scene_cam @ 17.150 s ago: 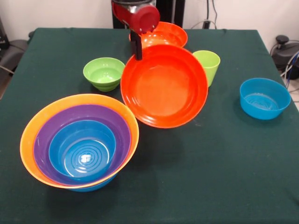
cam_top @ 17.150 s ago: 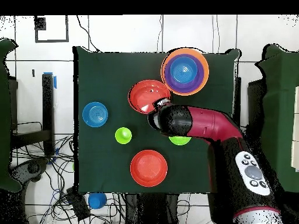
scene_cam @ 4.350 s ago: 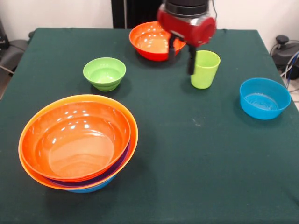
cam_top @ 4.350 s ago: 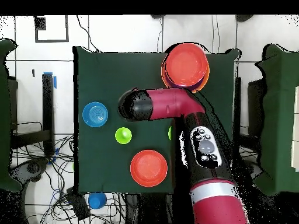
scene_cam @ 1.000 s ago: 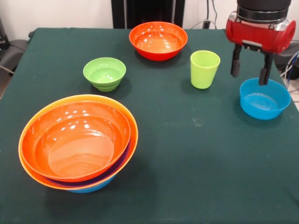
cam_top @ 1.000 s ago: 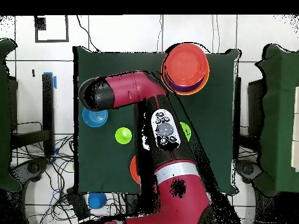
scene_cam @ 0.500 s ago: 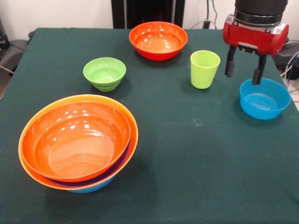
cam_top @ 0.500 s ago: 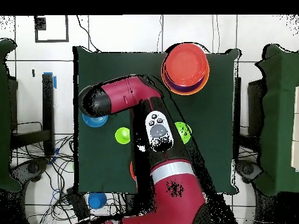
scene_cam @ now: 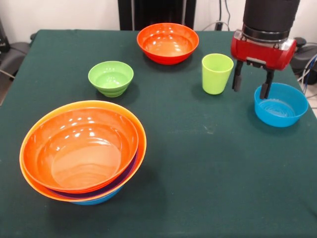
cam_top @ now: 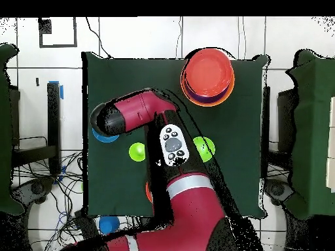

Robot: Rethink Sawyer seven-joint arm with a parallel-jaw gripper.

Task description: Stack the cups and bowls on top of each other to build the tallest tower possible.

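In the front view my gripper [scene_cam: 251,83] is open and empty. It hangs between the lime-green cup [scene_cam: 217,73] and a blue bowl [scene_cam: 281,104], with one fingertip [scene_cam: 265,91] by the bowl's left rim. The tower [scene_cam: 81,148] stands at the front left, with a red-orange bowl on top inside an orange rim; purple and blue show below. A red-orange bowl [scene_cam: 168,42] stands at the back and a small lime-green bowl [scene_cam: 110,78] to the left. In the overhead view the arm covers most of the blue bowl [cam_top: 99,136]; the cup [cam_top: 137,152] and the tower [cam_top: 208,76] show.
The arm [cam_top: 141,111] stretches across the table in the overhead view and hides part of the small green bowl [cam_top: 208,149]. Another blue bowl [cam_top: 106,224] lies off the table beside the robot's base. Cables run along the floor there.
My gripper has moved left in the front view and a little lower, from above the blue bowl's far rim to the gap between the cup and the bowl. It stays open.
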